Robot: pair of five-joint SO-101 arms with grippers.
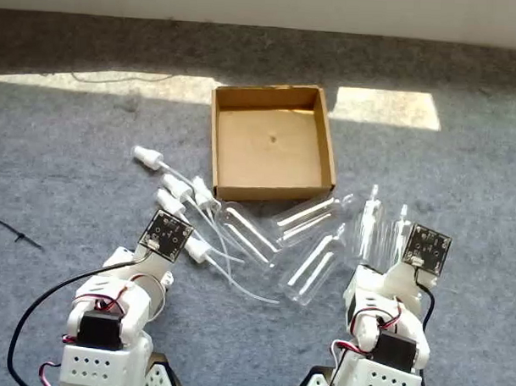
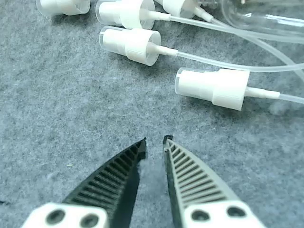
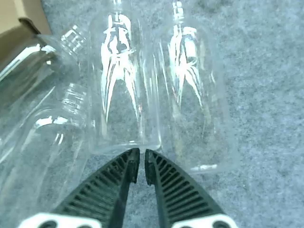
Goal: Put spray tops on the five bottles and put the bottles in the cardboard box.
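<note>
Our left gripper (image 2: 154,141) hung low over the grey surface (image 1: 73,153). Its jaws were all but closed, with a narrow slit between the tips, and it held nothing. Just beyond it lay the nearest top (image 2: 213,88), with the other tops (image 1: 177,190) fanned out farther left. Their thin tubes (image 2: 228,59) ran right toward the bottles and crossed one another.

Our right gripper (image 3: 141,152) was likewise pinched shut and empty, just short of the base of one bottle (image 3: 126,85), with a second bottle (image 3: 194,95) beside it. All five bottles (image 1: 315,263) lay on their sides, three between the arms and two straight ahead of the right gripper, uncapped. The box (image 1: 214,141) sat beyond them, near the middle, with nothing in it.

We judged the tubes to be the first hazard. Because they overlapped, lifting one top could drag its neighbours along or flick them out of reach.

The bottles looked light and round. A gripper closing off-centre, or nudging one with shut jaws, would likely send it rolling into the others or away to the right. Their clear walls also made the edges hard to pick out, so a grasp could land on the gap between two bottles and not on either one.

Threading looked hardest. A limp tube could bend against a narrow neck and miss it, and a bottle held by only one arm could twist while the top was pressed on.

A near bottle also lay close against the box wall, so a careless reach might shove the box.
</note>
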